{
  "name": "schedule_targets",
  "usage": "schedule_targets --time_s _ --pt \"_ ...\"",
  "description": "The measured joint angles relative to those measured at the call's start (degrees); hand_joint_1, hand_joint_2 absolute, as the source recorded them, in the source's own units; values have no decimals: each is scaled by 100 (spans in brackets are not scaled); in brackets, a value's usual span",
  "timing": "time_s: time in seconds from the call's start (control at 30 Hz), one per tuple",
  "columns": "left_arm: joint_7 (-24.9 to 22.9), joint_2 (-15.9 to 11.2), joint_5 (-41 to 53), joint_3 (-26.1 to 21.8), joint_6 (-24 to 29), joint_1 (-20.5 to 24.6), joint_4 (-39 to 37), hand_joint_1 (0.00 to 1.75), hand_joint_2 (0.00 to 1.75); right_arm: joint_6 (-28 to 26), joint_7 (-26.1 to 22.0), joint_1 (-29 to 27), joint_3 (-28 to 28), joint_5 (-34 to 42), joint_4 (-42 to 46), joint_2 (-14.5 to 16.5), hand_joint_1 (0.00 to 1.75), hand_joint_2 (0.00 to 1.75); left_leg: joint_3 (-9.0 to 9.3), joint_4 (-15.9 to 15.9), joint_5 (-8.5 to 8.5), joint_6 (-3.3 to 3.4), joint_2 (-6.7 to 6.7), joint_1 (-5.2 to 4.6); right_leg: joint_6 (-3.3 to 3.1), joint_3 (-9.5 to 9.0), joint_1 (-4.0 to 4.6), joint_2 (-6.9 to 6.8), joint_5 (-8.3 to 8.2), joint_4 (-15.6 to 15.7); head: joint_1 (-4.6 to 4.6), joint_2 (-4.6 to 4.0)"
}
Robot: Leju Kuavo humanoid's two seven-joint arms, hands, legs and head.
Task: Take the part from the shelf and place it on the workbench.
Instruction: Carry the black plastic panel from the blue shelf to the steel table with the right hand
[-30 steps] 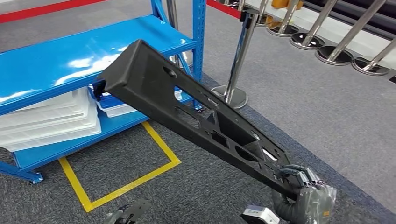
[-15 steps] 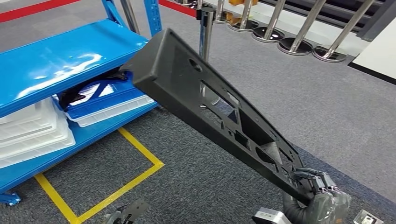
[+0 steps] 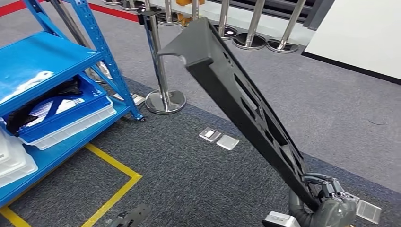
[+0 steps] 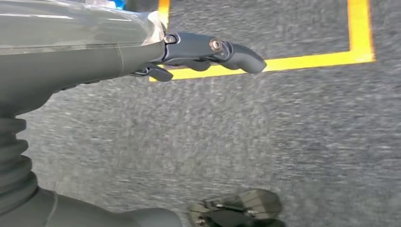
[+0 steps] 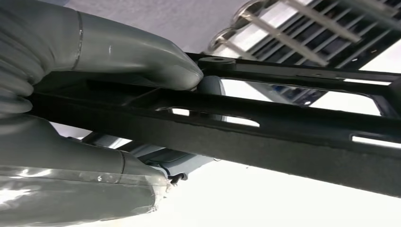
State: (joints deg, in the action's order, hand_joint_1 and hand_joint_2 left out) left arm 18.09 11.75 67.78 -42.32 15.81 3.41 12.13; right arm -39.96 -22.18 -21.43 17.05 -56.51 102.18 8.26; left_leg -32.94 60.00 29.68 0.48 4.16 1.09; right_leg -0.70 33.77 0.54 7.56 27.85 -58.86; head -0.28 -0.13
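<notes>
long black plastic part (image 3: 246, 101) with cut-out windows and ribs, a flat channel-like beam, held in the air at a steep slant. its lower end sits in the robot's right hand (image 3: 326, 201) near the bottom right of the head view, its free upper end points up and away, over grey carpet floor (image 3: 198, 175) and in front of the chrome stanchion posts (image 3: 158, 61). part is off the blue metal shelf rack (image 3: 52, 61), well apart from it, touching nothing but the hand. right wrist view: thick grey thumb (image 5: 142, 59) pressed over one side of the part's bar (image 5: 265, 137), rest of hand wrapped under it, so right hand grips the part. left hand (image 4: 208, 49) hangs low over the carpet, dark fingers stretched out and nothing in them, spread apart from the thumb side; in the head view its tip (image 3: 130, 217) shows at the bottom edge. yellow tape line (image 3: 111, 187) forms a corner on the carpet beside the rack's lower shelf edge. on the lower shelf: blue tray (image 3: 66, 116) with something dark in it, stacked on a white tray (image 3: 78, 125), more white trays (image 3: 14, 163) at the left edge. two small square metal floor plates (image 3: 220, 138) lie in the carpet near the round chrome base (image 3: 164, 101) of the nearest post. a white panel (image 3: 359, 33) stands at the top right corner. red floor stripe (image 3: 113, 12) runs behind the rack.
</notes>
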Motion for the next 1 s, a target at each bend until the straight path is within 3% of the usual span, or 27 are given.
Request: schedule_targets --time_s 0.07,0.13,0.2,0.27,0.3,0.33,0.37,0.43,0.5,0.57,0.63,0.67,0.73,0.8,0.83,0.87,0.93,1.0 --pt "-5 1 9 -6 2 12 0 0 175 -2 -10 -42 -23 30 1 12 175 175 31 -48 -4 33 -95 2 61 31 -19 77 2 4 -4 0" --pt "-5 3 34 -13 3 27 0 0 175 -3 -15 -74 -42 61 2 14 175 175 85 -100 -14 88 -223 26 131 115 0 -189 135 -190 22 0" --pt "-4 5 61 -15 3 17 0 0 175 -4 -16 -73 -51 87 1 11 175 175 139 -128 5 122 -374 30 203 416 -13 -577 445 -811 50 0" --pt "-7 3 71 -19 8 -3 0 0 175 -4 -18 -79 -57 108 -7 10 175 175 168 -127 41 123 -537 27 260 793 -74 -696 662 -1487 50 0" --pt "-8 1 72 -21 10 -6 0 0 175 -3 -18 -86 -62 119 -11 10 175 175 186 -127 63 113 -613 28 282 867 -102 -717 626 -1587 50 0" --pt "-9 0 73 -23 13 -4 0 0 175 -3 -18 -89 -67 130 -15 9 175 175 212 -126 88 98 -681 30 296 819 -122 -741 482 -1449 51 0" --pt "-9 0 75 -23 15 0 0 0 175 -3 -18 -90 -70 138 -16 9 175 175 248 -127 118 76 -743 33 302 663 -133 -797 266 -1111 51 0" --pt "-8 -1 78 -23 25 4 0 0 175 -3 -18 -83 -74 144 -14 9 175 175 320 -129 180 18 -846 25 265 296 -90 -1071 -57 -358 52 0" --pt "-8 -1 79 -23 39 3 0 0 175 -2 -19 -81 -80 151 -13 9 175 175 365 -143 223 -42 -944 2 182 167 -16 -1247 -109 -55 47 0" --pt "-8 4 83 -23 45 7 0 0 175 -2 -21 -92 -91 162 -10 9 175 175 412 -180 256 -104 -1054 4 89 176 9 -1134 -101 -30 41 0" --pt "-7 10 88 -24 47 22 0 0 175 -5 -27 -97 -102 172 -2 15 175 175 405 -67 379 -141 -913 26 2 136 -7 -992 -116 32 32 0" --pt "-6 12 90 -24 48 26 0 0 175 -7 -33 -89 -107 174 1 21 175 175 313 155 512 -144 -765 31 -40 107 -20 -921 -122 60 22 0" --pt "-6 11 90 -24 49 8 0 0 175 -8 -45 -77 -118 174 2 31 175 175 -80 926 828 -126 -518 20 -96 78 -10 -762 -107 68 8 0" --pt "-8 11 89 -26 49 -24 0 0 175 -8 -48 -83 -132 174 -2 35 175 175 -427 1453 898 -112 -471 4 -119 47 8 -569 -90 66 5 0" --pt "-9 11 90 -27 49 -32 0 0 175 -7 -49 -87 -140 174 -4 35 175 175 -464 1401 759 -100 -461 1 -121 25 12 -470 -81 64 4 0" --pt "-8 11 91 -27 49 -31 0 0 175 -7 -50 -88 -148 174 -5 35 175 175 -400 1136 528 -85 -434 1 -116 0 13 -373 -69 60 5 0" --pt "-6 10 95 -27 49 -23 0 0 175 -6 -55 -86 -166 174 -6 35 175 175 -161 415 79 -54 -224 20 -83 -27 14 -204 -32 29 7 0" --pt "-4 9 97 -27 49 -22 0 0 175 -7 -60 -86 -181 175 -3 36 175 175 -21 36 -47 -33 -31 27 -30 5 1 -69 -16 -7 10 0"
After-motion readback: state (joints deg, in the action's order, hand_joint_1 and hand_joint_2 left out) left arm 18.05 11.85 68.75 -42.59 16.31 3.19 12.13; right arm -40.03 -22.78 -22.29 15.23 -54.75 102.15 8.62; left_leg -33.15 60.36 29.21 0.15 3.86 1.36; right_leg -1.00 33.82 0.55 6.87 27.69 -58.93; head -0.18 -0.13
